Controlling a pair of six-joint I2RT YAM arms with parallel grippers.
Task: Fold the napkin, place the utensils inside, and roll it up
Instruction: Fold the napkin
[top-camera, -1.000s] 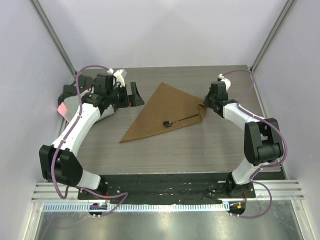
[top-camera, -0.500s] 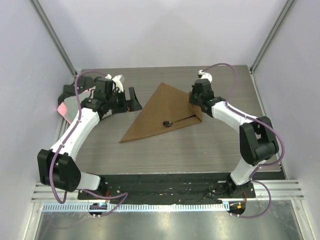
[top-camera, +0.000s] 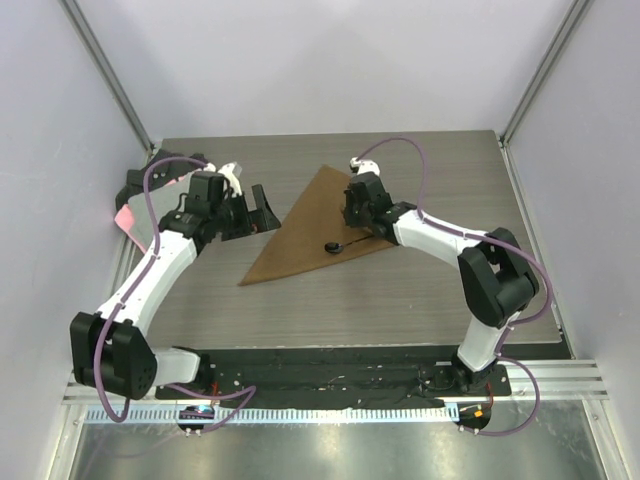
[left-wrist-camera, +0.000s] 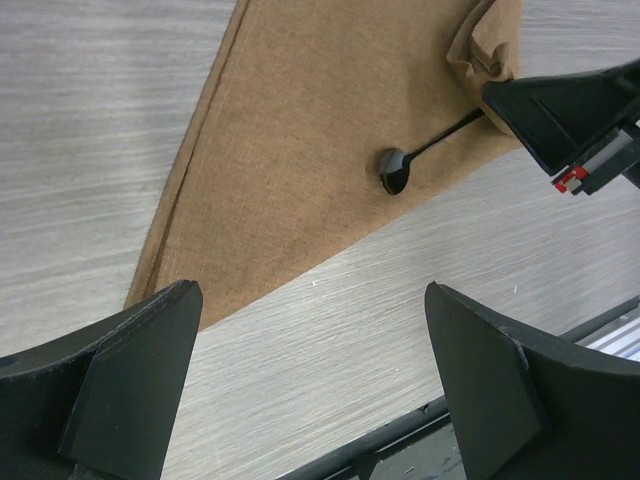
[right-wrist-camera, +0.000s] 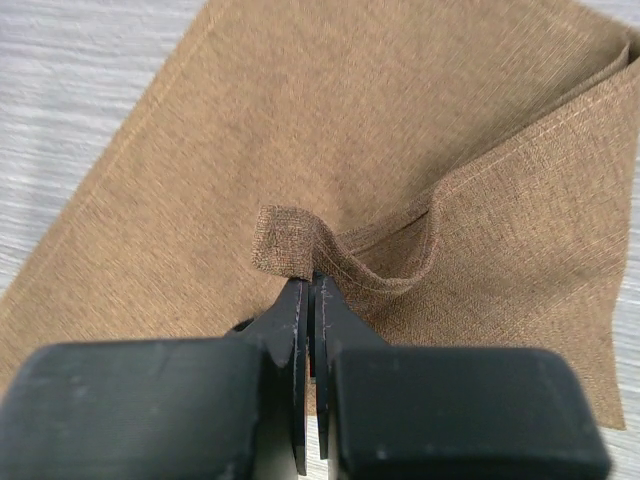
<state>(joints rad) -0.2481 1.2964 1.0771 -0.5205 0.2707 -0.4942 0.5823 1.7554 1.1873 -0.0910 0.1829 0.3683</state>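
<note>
Napkin (top-camera: 315, 215): brown fabric folded to a triangle, lying flat on the table (top-camera: 420, 290) between the two arms, nearer the far half.
Napkin, long axis: the longest edge runs from a sharp tip at the near left to the right-hand corner. The third corner points to the far side.
Napkin, right corner: lifted off the flat layer and turned over toward the middle of the triangle, forming a small raised loop.
Utensil (left-wrist-camera: 396, 168): slim and black, lying on the napkin close to its near edge.
Utensil, long axis: roughly parallel to that near edge. The small rounded head points near-left and the thin handle runs far-right.
Utensil, handle end: passes under the raised corner and the right arm, so it is hidden.
Right gripper (right-wrist-camera: 311, 290): fingers pressed together, pinching the raised loop of napkin. In the wrist view the cloth curls over the fingertips.
Left gripper (left-wrist-camera: 308, 291): fingers spread wide and holding nothing, hanging above the table beside the napkin's left edge, clear of the cloth.
Left margin: a grey cloth with pink edge (top-camera: 128, 218) and black cloths (top-camera: 135, 185) lie by the left wall, well apart from the napkin.
</note>
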